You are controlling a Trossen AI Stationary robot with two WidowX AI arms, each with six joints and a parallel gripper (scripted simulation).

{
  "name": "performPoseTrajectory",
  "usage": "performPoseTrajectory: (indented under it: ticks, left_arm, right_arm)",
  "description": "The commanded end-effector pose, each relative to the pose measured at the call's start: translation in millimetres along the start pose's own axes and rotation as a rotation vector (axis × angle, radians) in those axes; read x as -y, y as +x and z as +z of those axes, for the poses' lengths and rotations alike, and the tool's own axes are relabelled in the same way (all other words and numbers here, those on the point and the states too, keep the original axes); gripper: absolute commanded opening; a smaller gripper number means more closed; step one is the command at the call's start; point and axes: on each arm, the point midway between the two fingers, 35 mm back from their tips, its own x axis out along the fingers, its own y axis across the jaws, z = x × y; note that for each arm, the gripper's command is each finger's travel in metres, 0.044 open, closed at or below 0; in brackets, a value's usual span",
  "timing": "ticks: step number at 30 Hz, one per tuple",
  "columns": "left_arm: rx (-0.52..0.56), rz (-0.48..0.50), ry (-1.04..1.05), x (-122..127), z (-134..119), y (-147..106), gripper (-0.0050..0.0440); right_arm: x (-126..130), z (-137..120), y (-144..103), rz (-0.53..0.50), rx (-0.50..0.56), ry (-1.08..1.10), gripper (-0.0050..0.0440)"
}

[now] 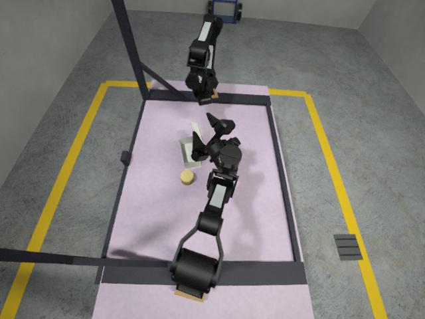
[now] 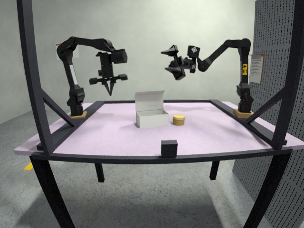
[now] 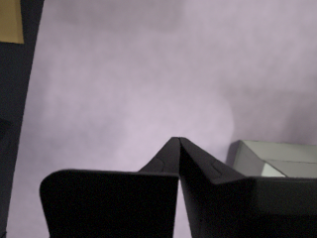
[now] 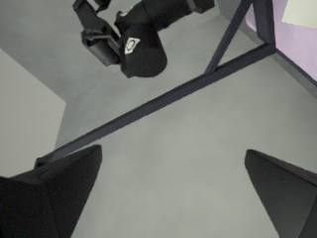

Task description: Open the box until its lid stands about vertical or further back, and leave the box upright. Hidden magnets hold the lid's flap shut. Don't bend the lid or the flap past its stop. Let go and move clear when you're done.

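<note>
Across the big pale-lilac table [image 1: 260, 206] [image 2: 98, 142] [image 3: 124, 74], two black arms faced each other, and there between them sat the box! The right gripper [image 1: 200, 123] [image 2: 163, 60] [image 4: 174, 154] had its fingers spread wide, nothing between them, up in the air above the level of the lid and apart from it. The left gripper [image 1: 205, 101] [image 2: 110, 94] [image 3: 177, 144] pointed down, fingertips together and empty, higher than the box and off to its side. And the white box [image 1: 192, 165] [image 2: 154, 119] [image 3: 248, 154] stood upright on the tabletop, open! Its lid [image 1: 195, 128] [image 2: 149, 100] rose about vertical, neither claw holding it. Just beside the box stood a small yellow tub [image 1: 186, 177] [image 2: 178, 119], near but not touching.
</note>
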Motion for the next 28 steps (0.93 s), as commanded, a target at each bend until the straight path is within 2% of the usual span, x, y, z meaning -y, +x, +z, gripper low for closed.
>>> performPoseTrajectory:
  ticks: [1,28]
  left_arm:
    - [-0.009,-0.014,-0.001,1.2,-0.3,-4.3,-0.005]
    - [-0.011,-0.017,-0.001,1.8,-0.8,-4.7,-0.005]
  right_arm:
    - [-11.4,-8.6,0.7,0.018,-0.013,-0.018,0.044]
    - [-7.3,-5.3,0.0,0.012,-0.008,-0.015,0.044]
